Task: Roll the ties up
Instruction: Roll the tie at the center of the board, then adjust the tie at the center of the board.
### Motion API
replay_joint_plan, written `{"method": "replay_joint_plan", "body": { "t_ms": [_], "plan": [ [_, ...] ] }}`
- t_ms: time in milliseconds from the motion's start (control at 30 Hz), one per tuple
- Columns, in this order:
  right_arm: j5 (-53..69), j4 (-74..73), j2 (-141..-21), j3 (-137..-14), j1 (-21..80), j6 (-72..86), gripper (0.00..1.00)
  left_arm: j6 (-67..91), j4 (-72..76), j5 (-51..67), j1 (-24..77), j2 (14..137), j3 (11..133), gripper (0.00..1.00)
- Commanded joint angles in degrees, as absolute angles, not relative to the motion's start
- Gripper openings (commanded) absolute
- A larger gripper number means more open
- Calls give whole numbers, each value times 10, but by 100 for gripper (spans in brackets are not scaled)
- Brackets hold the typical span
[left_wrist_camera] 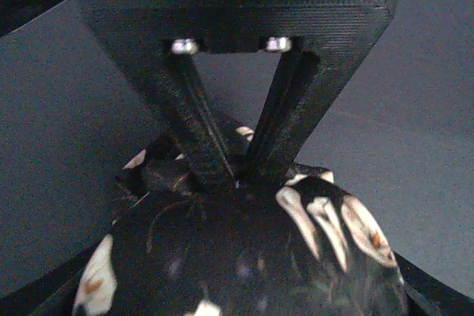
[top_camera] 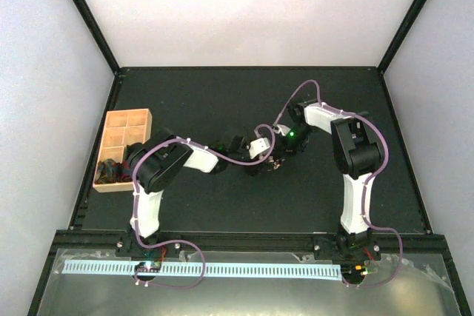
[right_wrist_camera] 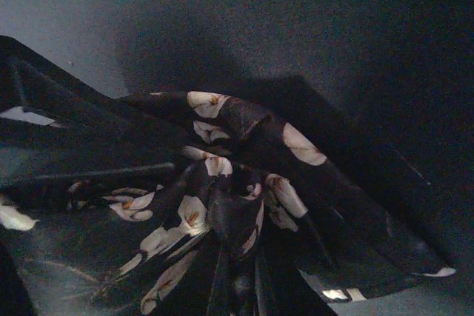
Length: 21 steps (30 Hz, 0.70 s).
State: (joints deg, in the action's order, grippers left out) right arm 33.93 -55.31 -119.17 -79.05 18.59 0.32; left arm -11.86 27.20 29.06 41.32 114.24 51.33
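Observation:
The tie (top_camera: 261,166) is a dark bundle with pale flower marks at mid table, between both grippers. My left gripper (top_camera: 253,160) reaches it from the left. In the left wrist view the fingers (left_wrist_camera: 200,131) narrow down onto the rolled tie (left_wrist_camera: 244,257), which bulges in front and hides their tips; the left gripper (left_wrist_camera: 238,175) grips the roll. My right gripper (top_camera: 278,158) comes from the right. In the right wrist view the tie (right_wrist_camera: 222,205) fans out in folds from a pinch at the right gripper (right_wrist_camera: 241,283), which is shut on it.
A tan wooden compartment tray (top_camera: 124,118) stands at the table's left edge, with a dark bundle (top_camera: 109,172) in its nearest compartment. Purple cables (top_camera: 222,159) loop along both arms. White walls close the table on three sides.

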Motion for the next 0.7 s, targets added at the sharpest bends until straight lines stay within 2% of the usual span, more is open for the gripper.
{"method": "replay_joint_plan", "body": {
  "t_ms": [0, 233, 433, 667],
  "plan": [
    [218, -531, -1235, -780, 189, 17, 2, -104, 291, 314, 422, 1164, 540, 70],
    [262, -529, -1226, -787, 183, 9, 4, -127, 233, 284, 429, 1176, 550, 46],
    [322, -549, -1200, -810, 151, -20, 24, -171, 169, 242, 428, 1156, 519, 37],
    [403, -573, -1186, -806, 106, -50, 44, -199, 134, 220, 428, 1155, 506, 34]
  ]
}}
